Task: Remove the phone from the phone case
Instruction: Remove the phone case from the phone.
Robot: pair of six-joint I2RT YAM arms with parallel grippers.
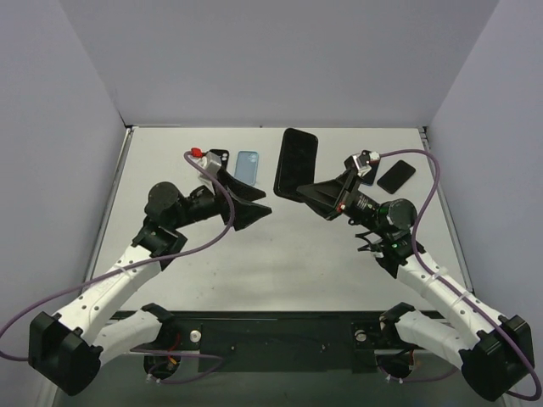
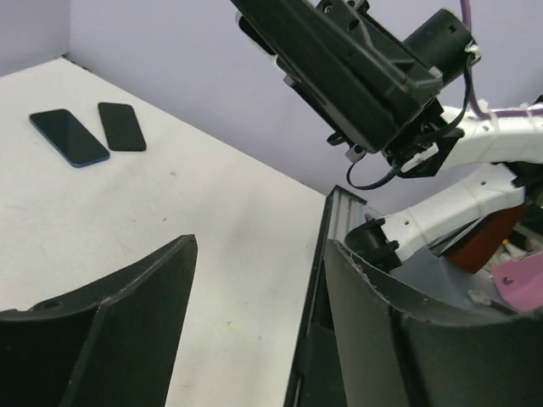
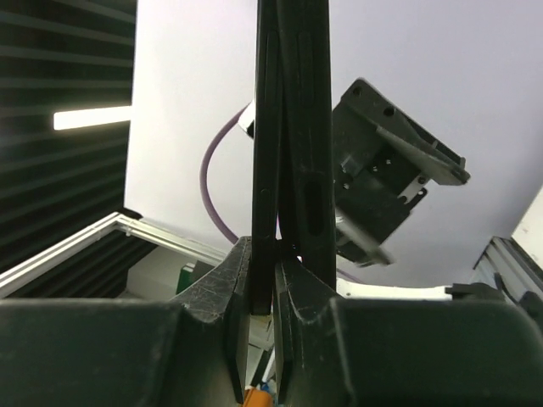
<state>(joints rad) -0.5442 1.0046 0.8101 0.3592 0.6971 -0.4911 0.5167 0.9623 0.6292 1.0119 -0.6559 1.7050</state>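
**A:** Why is the phone case (image 1: 295,163) up in the air instead of lying on the table (image 1: 280,271)?

**B:** The right gripper (image 1: 299,193) has it pinched by its near end, with the jaws pressed tight on it. That holds the case clear of the surface over the far middle of the table, with its long sides free. This probably leaves room for the other arm to peel or push.

**A:** And the phone?

**B:** It appears to be inside the case, not yet out. The right wrist view shows two dark slabs edge-on, side by side between the fingers. Which one is the phone cannot be told.

**A:** What about the left gripper (image 2: 261,254)?

**B:** It is spread wide and empty, high over the table just left of the case. It points toward the case without touching it, and looks placed to take hold.

**A:** The surface?

**B:** Plain matte white, framed by a metal rail (image 1: 116,195). A blue phone (image 1: 247,167) lies flat at the far left of centre and a black phone (image 1: 396,175) at the far right.

**A:** The room?

**B:** Pale lilac-grey walls (image 1: 280,59) close it in on the left, right and far sides.
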